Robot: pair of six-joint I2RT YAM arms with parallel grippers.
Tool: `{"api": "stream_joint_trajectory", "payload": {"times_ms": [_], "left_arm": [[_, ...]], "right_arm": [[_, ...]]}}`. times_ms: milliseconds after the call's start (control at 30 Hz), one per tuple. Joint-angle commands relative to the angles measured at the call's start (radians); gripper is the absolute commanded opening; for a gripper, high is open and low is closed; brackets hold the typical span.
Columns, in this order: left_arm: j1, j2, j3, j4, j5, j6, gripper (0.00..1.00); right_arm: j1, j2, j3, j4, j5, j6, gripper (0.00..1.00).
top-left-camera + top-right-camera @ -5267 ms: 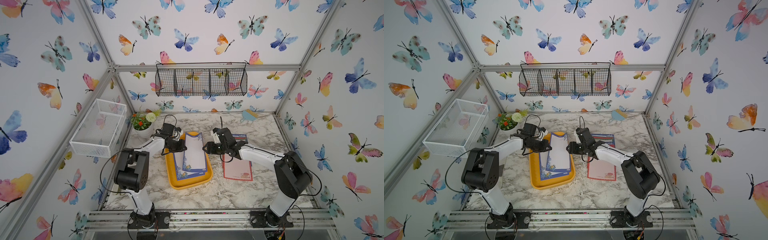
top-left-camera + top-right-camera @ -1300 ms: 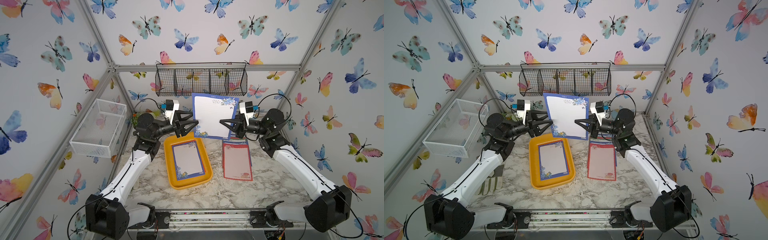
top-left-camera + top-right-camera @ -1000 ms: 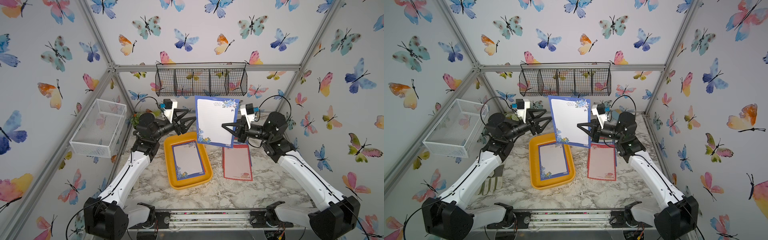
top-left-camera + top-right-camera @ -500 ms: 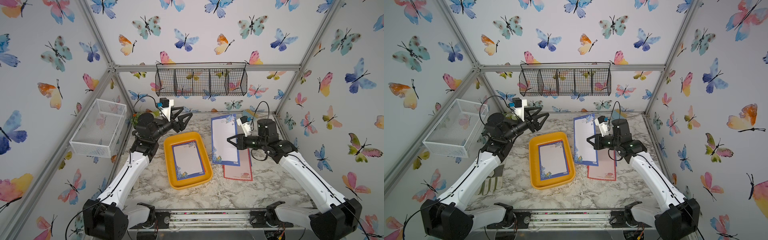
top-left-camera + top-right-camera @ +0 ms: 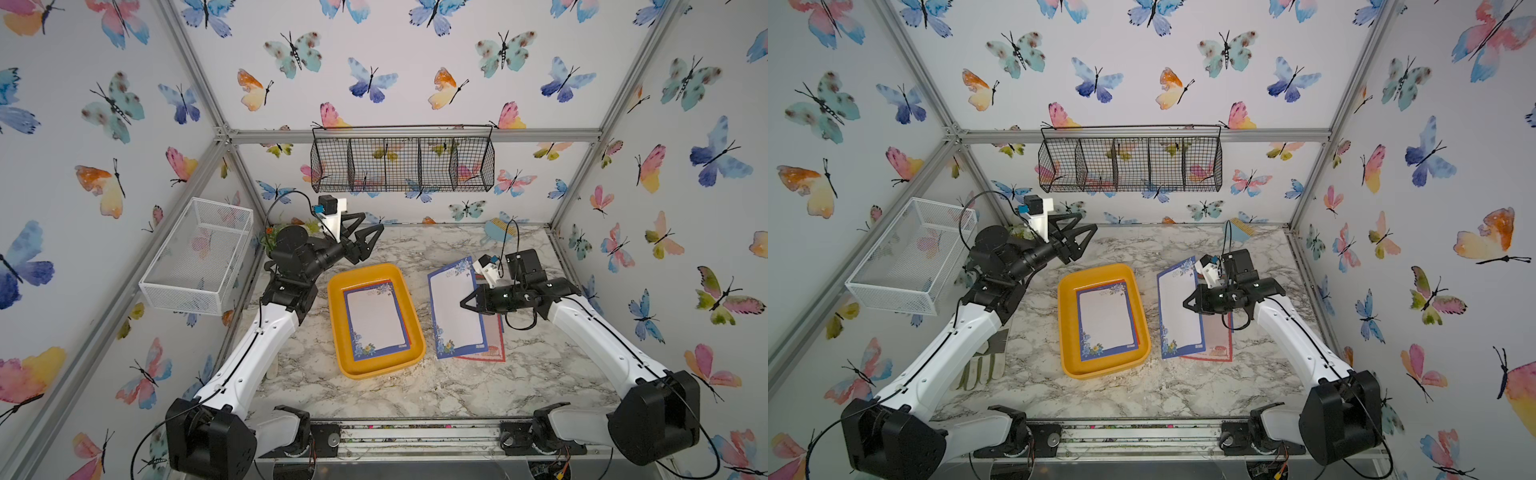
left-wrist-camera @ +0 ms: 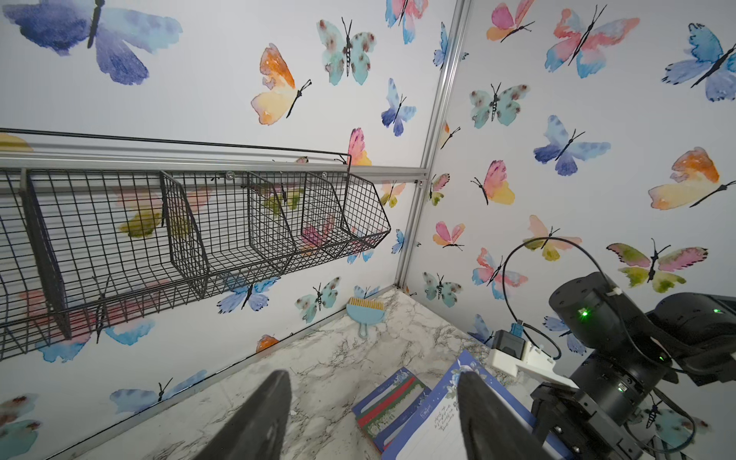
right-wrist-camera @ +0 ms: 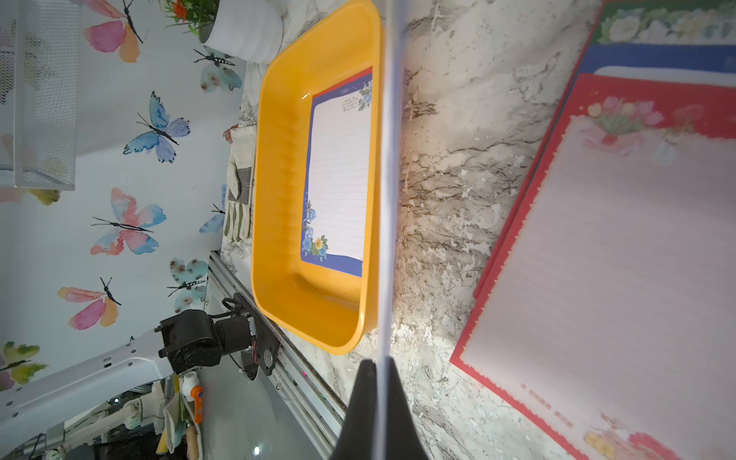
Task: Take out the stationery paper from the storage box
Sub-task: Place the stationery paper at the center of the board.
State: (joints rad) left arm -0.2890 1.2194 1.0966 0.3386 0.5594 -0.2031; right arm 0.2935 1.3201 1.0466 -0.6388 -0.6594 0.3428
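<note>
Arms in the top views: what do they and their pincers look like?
White links, black joint housings and black cables on the left arm and right arm. The left pincer and right pincer have black tapered fingers ahead of a white camera mount.

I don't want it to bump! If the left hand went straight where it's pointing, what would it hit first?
The left hand would probably meet the back wall above the little blue dustpan; depth is unclear.

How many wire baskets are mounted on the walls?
2: a black wire basket hangs on the back wall, and a white mesh basket hangs on the side wall at the robot's left. None seems hidden.
</note>
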Motion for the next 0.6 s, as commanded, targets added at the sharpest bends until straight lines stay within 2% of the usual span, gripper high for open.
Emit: {"api": "stream_joint_trajectory", "payload": {"times_ms": [0, 567], "left_arm": [[0.005, -0.014, -0.012, 0.004, -0.019, 0.019, 0.69], [0.005, -0.02, -0.015, -0.009, -0.038, 0.039, 0.69]], "right_arm": [[-0.057, 0.005, -0.034, -0.025, -0.048, -0.014, 0.02], [-0.196, 0.125, -0.087, 0.062, -0.206, -0.043, 0.02]]}}
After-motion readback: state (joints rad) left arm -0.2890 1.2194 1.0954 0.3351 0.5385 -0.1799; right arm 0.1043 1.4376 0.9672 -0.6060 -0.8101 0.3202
